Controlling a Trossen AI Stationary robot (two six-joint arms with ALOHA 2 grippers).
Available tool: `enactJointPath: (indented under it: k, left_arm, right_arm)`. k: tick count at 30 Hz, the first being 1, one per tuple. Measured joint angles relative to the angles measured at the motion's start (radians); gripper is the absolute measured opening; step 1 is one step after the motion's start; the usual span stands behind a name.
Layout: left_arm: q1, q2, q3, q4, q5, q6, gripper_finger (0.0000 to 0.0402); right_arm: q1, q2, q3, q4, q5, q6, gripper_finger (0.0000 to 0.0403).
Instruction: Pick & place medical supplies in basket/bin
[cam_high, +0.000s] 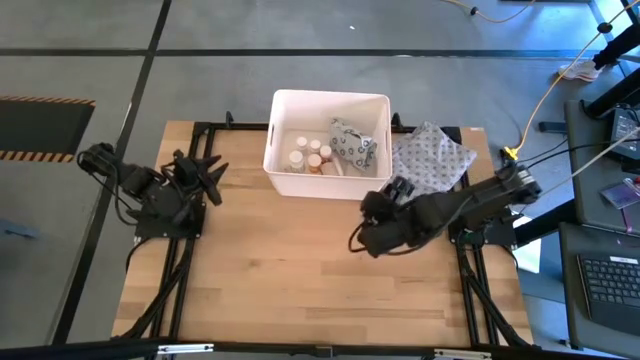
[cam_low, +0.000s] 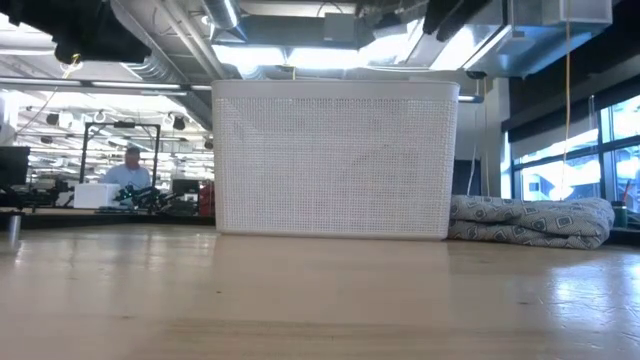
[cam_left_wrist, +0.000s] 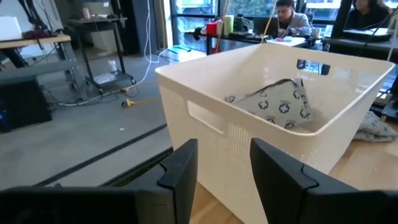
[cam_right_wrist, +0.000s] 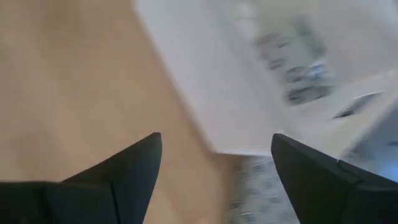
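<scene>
A: Where are the medical supplies being kept at this moment?

B: They are being held inside the white basket (cam_high: 327, 143) at the far middle of the table (cam_high: 300, 260). Pill bottles (cam_high: 308, 155) are being seen on its floor, and a grey dotted packet (cam_high: 352, 145) is being propped against the wall nearer the right arm. No supply is being shown loose on the wood.

A: How is the basket lying from each claw?

B: The right gripper (cam_high: 378, 225) is being held just off the basket's near corner, so the basket is lying ahead of it and toward the table's far edge; its fingers (cam_right_wrist: 127, 168) are being kept spread wide with nothing between them. The left gripper (cam_high: 208, 172) is being parked beside its base, with the basket to its inner side; its fingers (cam_left_wrist: 180, 168) are being held parted and empty too. The right arm is being judged the nearer.

A: What is being hidden?

B: From the low view only the basket's wall is being shown, so its contents are being concealed there. The grey patterned pouch (cam_high: 432, 155) beside the basket is being left out of the task. The right wrist view is being blurred, so little can be told from it.
</scene>
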Motion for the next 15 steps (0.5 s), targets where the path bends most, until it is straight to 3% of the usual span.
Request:
enactJointPath:
  k: [10,15]
  left_arm:
    - [0.0,-0.023,-0.045,0.0,-0.011,-0.052,0.0141]
    - [0.0,-0.025,-0.046,-0.059,-0.067,-0.17,0.0141]
  right_arm:
    - [0.011,-0.281,-0.433,0.756,-0.509,-0.459,0.0304]
    - [0.024,-0.424,-0.669,0.983,-0.548,-0.495,0.0304]
